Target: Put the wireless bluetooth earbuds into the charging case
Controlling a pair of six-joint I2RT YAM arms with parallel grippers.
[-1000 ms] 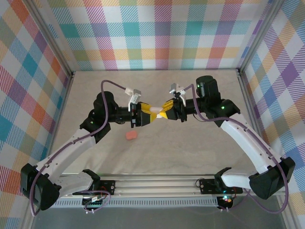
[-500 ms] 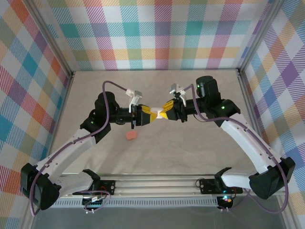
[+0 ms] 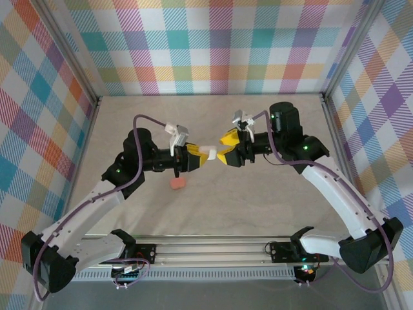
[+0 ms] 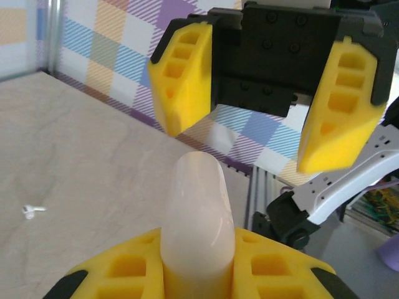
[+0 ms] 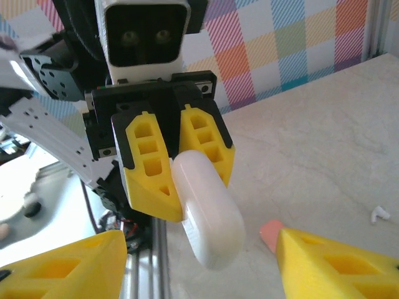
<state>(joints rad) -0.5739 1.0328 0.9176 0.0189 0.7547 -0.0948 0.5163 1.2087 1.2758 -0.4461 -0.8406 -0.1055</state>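
Note:
A white pebble-shaped charging case [image 3: 206,153] hangs above the table's middle, with my left gripper [image 3: 197,157] shut on its near end. In the left wrist view the case [image 4: 198,205] stands up from between my yellow fingers [image 4: 124,268]. My right gripper [image 3: 223,148] faces it, open, its jaws apart on either side of the case's free end and not touching it [image 5: 209,212]. One white earbud [image 4: 30,210] lies loose on the table, and it is also seen as a small white earbud [image 5: 379,214] in the right wrist view. The other earbuds are out of view.
A salmon-pink case [image 3: 177,183] lies on the table below the left gripper, and the pink case [image 5: 271,232] peeks out beside my right finger [image 5: 340,268]. Checked walls surround the beige table [image 3: 258,200]; a metal rail [image 3: 213,248] runs along its near edge.
The right gripper has opened and let go of the white case. The left gripper has closed on the case and now carries it alone.

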